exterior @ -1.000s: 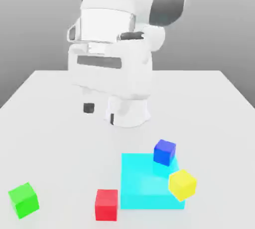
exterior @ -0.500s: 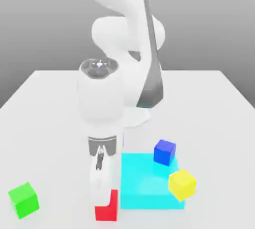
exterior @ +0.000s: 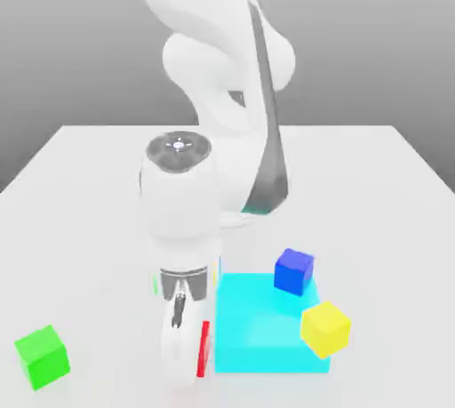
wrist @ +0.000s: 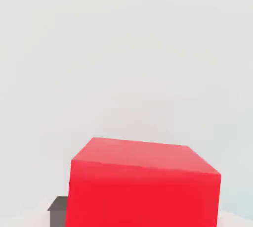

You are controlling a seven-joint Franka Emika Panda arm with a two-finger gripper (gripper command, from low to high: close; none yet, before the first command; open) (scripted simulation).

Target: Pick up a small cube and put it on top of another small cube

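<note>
Lowered onto the smooth red cube (wrist: 143, 196), near the counter's (exterior: 107, 220) front edge: the white tool (exterior: 182, 366), now pinching it; glossy blue cube (exterior: 293, 272) on the flat cyan block (exterior: 267, 326).

small red cube (wrist: 143, 191) in gripper (wrist: 58, 212), blue cube (exterior: 294, 272) on cyan block (exterior: 267, 322)

red cube (wrist: 143, 191) looks smooth, matt plastic tbh; cyan block (exterior: 267, 322) smooth too, arm (exterior: 182, 206) glossy white plastic

Small cube (exterior: 294, 272) on flat block (exterior: 262, 331)
</note>
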